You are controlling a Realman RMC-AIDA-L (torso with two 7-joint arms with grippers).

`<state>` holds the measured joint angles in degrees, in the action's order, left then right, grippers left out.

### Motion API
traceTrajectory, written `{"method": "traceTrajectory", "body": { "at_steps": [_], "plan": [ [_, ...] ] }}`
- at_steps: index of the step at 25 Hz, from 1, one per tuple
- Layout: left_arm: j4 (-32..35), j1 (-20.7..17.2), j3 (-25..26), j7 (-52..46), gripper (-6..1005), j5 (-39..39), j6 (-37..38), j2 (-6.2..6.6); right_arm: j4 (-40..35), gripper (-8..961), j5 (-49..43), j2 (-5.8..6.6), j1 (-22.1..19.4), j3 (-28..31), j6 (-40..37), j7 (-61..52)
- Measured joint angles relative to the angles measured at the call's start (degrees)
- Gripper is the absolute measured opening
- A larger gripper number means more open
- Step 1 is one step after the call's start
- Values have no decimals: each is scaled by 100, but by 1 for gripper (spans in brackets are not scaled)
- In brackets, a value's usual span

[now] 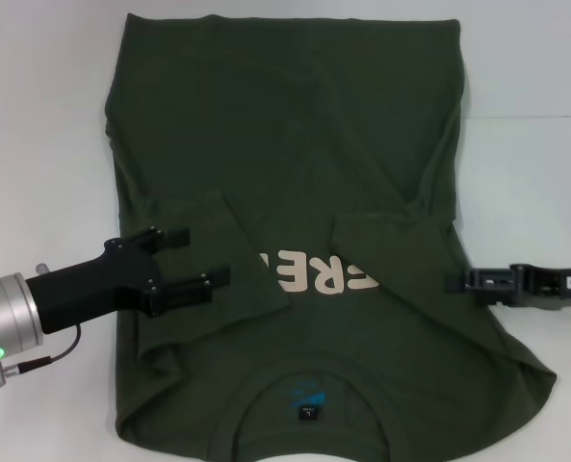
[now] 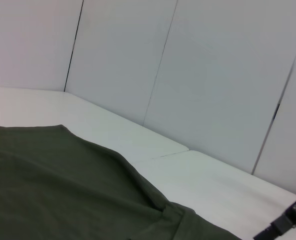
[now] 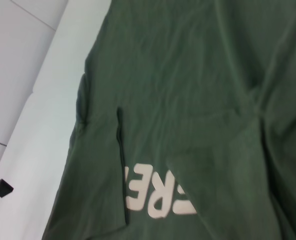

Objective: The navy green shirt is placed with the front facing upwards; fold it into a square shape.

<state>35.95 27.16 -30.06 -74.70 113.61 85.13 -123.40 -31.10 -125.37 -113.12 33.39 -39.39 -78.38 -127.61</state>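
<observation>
The navy green shirt (image 1: 295,173) lies flat on the white table (image 1: 35,115), front up, collar toward the robot and hem at the far edge. Both sleeves are already folded inward: the left sleeve flap (image 1: 232,255) and the right sleeve flap (image 1: 391,245) lie over the chest and cover the ends of the cream lettering (image 1: 316,274), of which only the middle letters show. The neck label (image 1: 306,412) sits inside the collar.

The left gripper (image 1: 200,258) hovers over the shirt's left side, beside the folded sleeve, with its jaws spread and nothing between them. The right gripper (image 1: 454,283) lies low at the shirt's right edge; it is seen edge-on, so whether its fingers are parted or closed cannot be told.

Judged from this layout, the sleeve folds are done and a lengthwise fold has yet to begin. The next move probably calls for both grippers to pinch matching points at one end of the shirt and carry it over the other end evenly.

The gray wall panels (image 2: 187,75) stand behind the table. Nothing else lies near the shirt; the loose wrinkles (image 1: 434,192) along the right side could skew the fold.
</observation>
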Motion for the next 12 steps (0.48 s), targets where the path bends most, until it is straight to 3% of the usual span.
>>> {"method": "traceTrajectory", "body": {
  "at_steps": [12],
  "plan": [
    [-10,20,-28,0,933,3,-6,-8,-2,924,9,-20,-252,18,-61,-12]
  ]
}}
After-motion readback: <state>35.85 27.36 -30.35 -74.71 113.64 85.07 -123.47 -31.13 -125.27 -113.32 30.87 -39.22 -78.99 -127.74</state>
